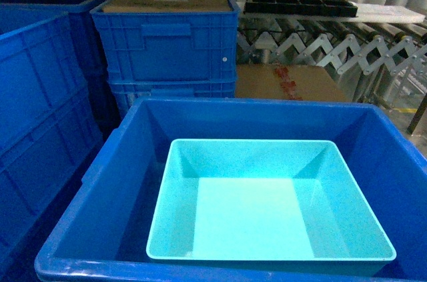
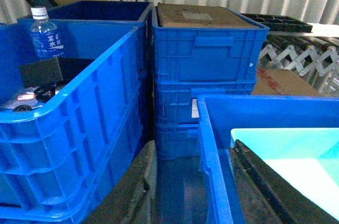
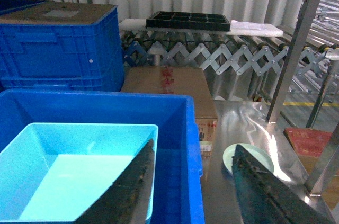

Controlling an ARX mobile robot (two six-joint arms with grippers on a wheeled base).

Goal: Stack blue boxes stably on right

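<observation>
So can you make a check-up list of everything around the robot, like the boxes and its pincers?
Surface: shiny metal floor plate on the right; what the tubs rest on is hidden.
Job's things: turquoise tub sits inside the royal-blue tub, upright, roughly in its middle.
Clutter: pale green plate on the metal plate; water bottle in the left crate.
Pincers: left pincer open, straddling the royal-blue tub's left wall; right pincer open, straddling its right wall.
Cables: nothing seen.
Surroundings: stacked ribbed crates, cardboard box, black tray on a roller conveyor.
</observation>
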